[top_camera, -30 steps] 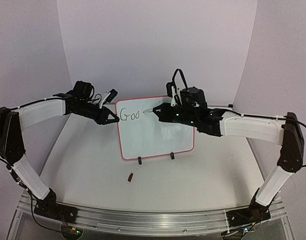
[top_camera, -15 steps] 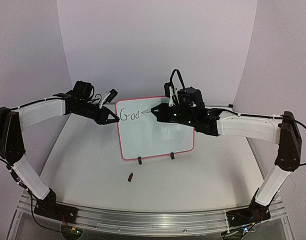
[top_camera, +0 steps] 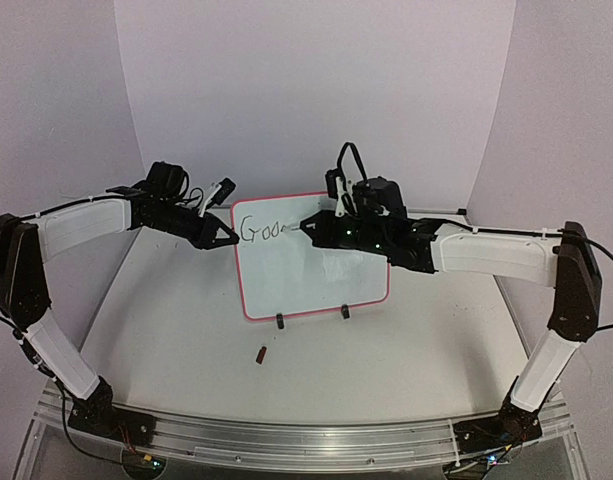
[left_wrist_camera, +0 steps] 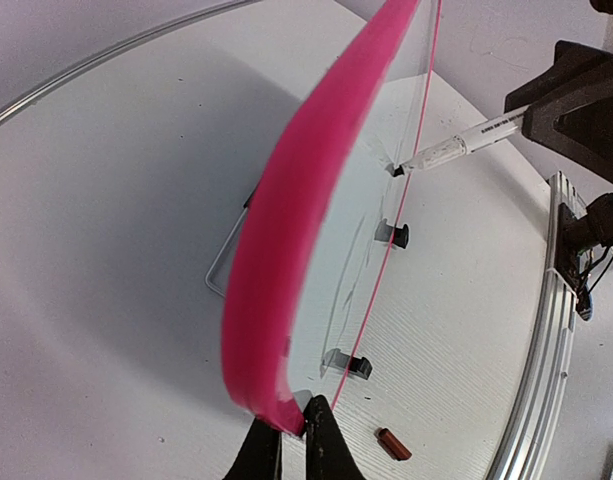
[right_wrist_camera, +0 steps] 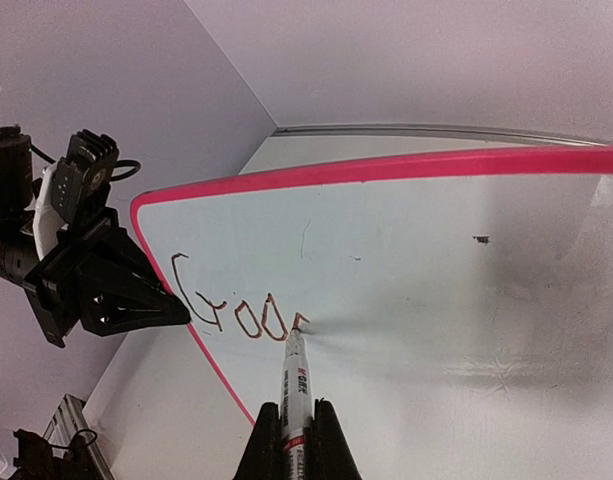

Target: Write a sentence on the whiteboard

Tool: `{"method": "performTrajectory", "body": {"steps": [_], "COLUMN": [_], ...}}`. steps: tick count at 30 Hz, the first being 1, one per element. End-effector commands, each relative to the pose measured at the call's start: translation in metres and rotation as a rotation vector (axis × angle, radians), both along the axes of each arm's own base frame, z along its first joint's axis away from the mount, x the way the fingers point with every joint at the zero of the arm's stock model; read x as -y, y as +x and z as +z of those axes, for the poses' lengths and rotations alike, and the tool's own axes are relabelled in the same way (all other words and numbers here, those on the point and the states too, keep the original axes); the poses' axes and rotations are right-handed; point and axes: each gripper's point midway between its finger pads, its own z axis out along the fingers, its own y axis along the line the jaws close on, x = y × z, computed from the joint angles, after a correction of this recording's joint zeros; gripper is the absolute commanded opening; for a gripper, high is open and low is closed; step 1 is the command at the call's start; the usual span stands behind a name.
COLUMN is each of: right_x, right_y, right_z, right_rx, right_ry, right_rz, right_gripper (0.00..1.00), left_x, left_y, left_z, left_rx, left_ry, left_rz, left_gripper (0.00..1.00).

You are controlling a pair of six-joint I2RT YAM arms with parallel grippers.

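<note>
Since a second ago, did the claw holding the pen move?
Yes. The right claw slid slightly left with the pen, closer to the letters on the whiteboard, which stayed put.

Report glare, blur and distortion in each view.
Top external: soft overall, with a pale reflection on the whiteboard. Left wrist: the lens bows the board's pink frame, which is blurred up close. Right wrist: lettering and marker sharp; smeary sheen lower right.

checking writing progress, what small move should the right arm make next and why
Probably finish the fourth letter: the lettering reads only "Goo" plus a partial stroke, the right gripper holds the marker against the whiteboard, and the left gripper pinches its frame.
</note>
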Motion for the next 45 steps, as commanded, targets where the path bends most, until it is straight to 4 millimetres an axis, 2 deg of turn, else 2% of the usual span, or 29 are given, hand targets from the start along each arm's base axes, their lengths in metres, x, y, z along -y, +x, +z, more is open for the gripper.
{"method": "performTrajectory", "body": {"steps": [1, 7, 12, 32, 45], "right_x": [0.003, 0.006, 0.007, 0.013, 0.025], "right_y": [0.005, 0.004, 0.006, 0.013, 0.018], "right_z": [-0.011, -0.015, -0.01, 0.036, 0.063], "right_rx": [-0.013, -0.018, -0.007, 0.096, 0.16], "right_ry": [-0.028, -0.049, -0.05, -0.029, -0.019], "right_rz": [-0.018, -0.023, -0.034, -0.073, -0.13], "right_gripper": [0.0, 0.0, 0.0, 0.0, 0.0], "left_x": [-0.005, -0.005, -0.005, -0.005, -0.005], "left_y": [0.007, 0.006, 0.006, 0.007, 0.007], "left_z": [-0.001, -0.001, -0.001, -0.001, -0.001], "left_rx": [0.048, 0.048, 0.048, 0.051, 0.049], "left_ry": [0.058, 0.058, 0.058, 0.059, 0.058], "left_rz": [0.017, 0.016, 0.015, 0.017, 0.016], "left_gripper": [0.0, 0.0, 0.0, 0.0, 0.0]}}
